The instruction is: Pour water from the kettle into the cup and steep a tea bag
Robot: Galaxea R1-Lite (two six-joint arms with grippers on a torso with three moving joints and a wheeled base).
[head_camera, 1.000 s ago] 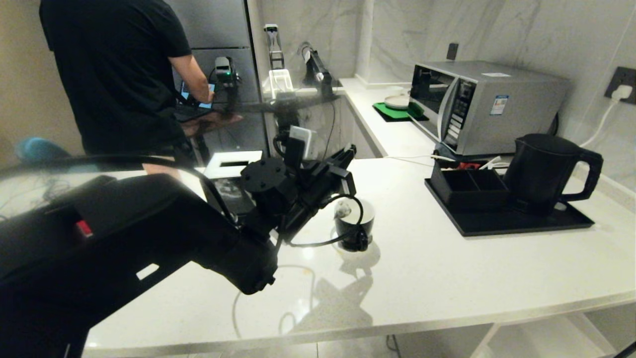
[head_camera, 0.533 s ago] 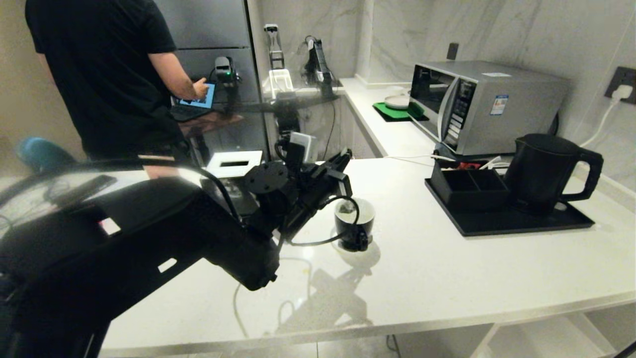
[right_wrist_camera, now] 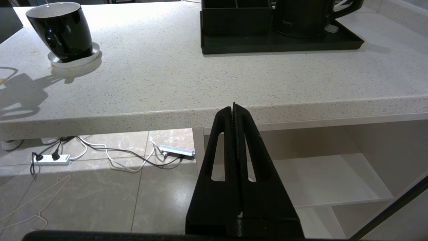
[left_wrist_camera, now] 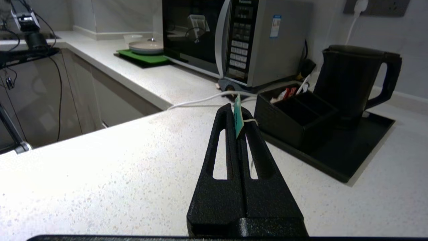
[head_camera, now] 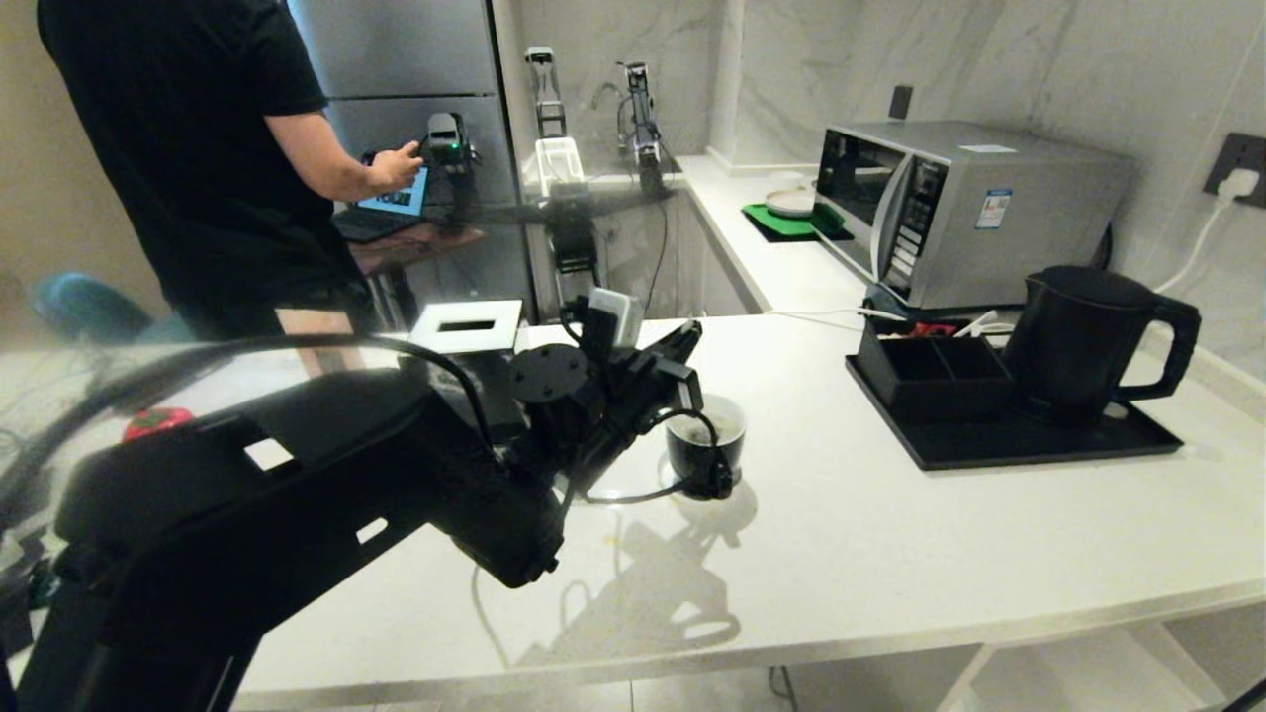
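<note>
**Tea bag tag pinched above the cup**

The cup (head_camera: 705, 450) stands on a small white coaster (right_wrist_camera: 74, 60) on the white speckled counter (head_camera: 890, 554), its handle toward the counter's front edge. In the head view something pale shows inside its white interior, most likely the tea bag, though this cannot be told for sure. The left pincer (left_wrist_camera: 238, 115) hovers just beside and above the cup's rim, on the robot's left of it. Its fingers are pressed together on a small teal paper tag (left_wrist_camera: 237, 117), with a thin white string (left_wrist_camera: 250, 121) crossing one fingertip. A black cable loops down from the left arm and back to it in front of the cup.

Well to the right of the cup, the kettle (head_camera: 1083, 341) stands upright on a flat black tray (head_camera: 1029, 445), its loop handle pointing right. Just to its left on the same tray sits a low black two-compartment organizer box (head_camera: 930, 371). Behind them is a silver microwave (head_camera: 969, 208), and farther back a white plate on a green mat (head_camera: 791, 218).

The right pincer (right_wrist_camera: 234, 112) is just out past the counter's front edge, fingers pressed together and holding nothing, with a shelf and the tiled floor behind it.

At the far left a person in a black shirt (head_camera: 198, 138) stands with a hand at a laptop (head_camera: 391, 208).
</note>
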